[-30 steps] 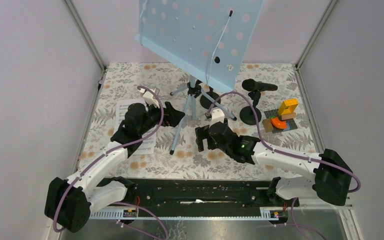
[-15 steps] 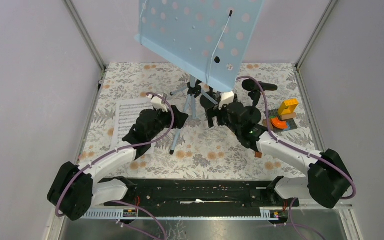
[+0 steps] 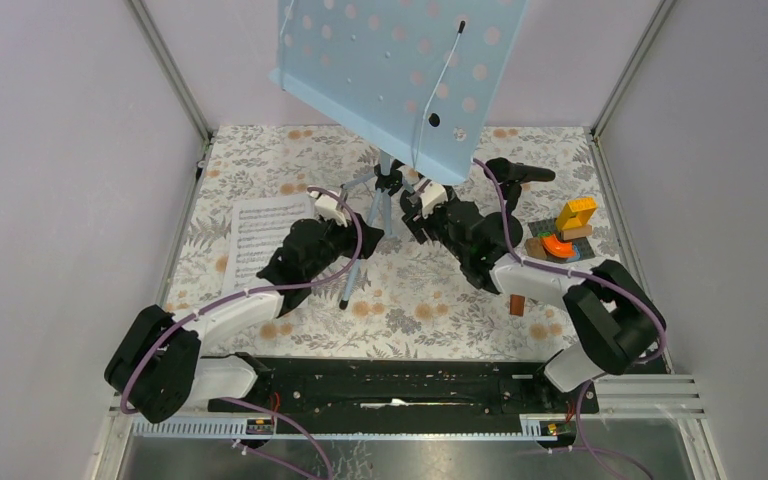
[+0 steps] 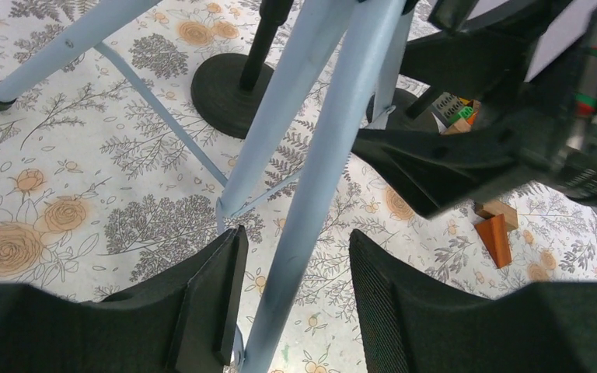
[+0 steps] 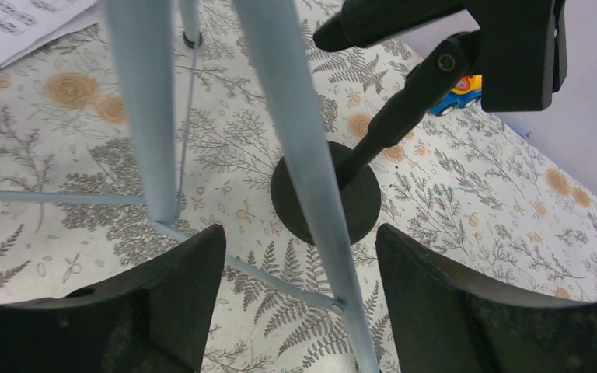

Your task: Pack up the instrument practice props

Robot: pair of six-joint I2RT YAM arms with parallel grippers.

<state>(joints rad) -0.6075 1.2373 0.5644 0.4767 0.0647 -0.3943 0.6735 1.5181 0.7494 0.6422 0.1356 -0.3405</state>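
The light-blue perforated music desk [image 3: 400,70] stands on its blue-grey tripod [image 3: 385,185] at the back middle. My left gripper [image 3: 357,238] is open and straddles the tripod's front leg [image 4: 311,202] without touching it, one finger [image 4: 218,287] on each side. My right gripper [image 3: 417,205] is open astride another tripod leg [image 5: 303,155], over a round-based black holder [image 5: 361,206]. A white sheet-music page [image 3: 260,240] lies left. A black microphone [image 3: 515,172] sits in a holder at the right; its base is hidden by my right arm.
Colourful toy blocks [image 3: 565,235] stand at the right, and a small brown block [image 3: 518,305] lies near my right arm. An orange block [image 4: 494,237] shows in the left wrist view. Purple walls and metal posts close in the flowered mat.
Only the right gripper has moved away from the near edge toward the tripod. The left now straddles the front leg; the right swung from mid-table to the right leg by the holder.
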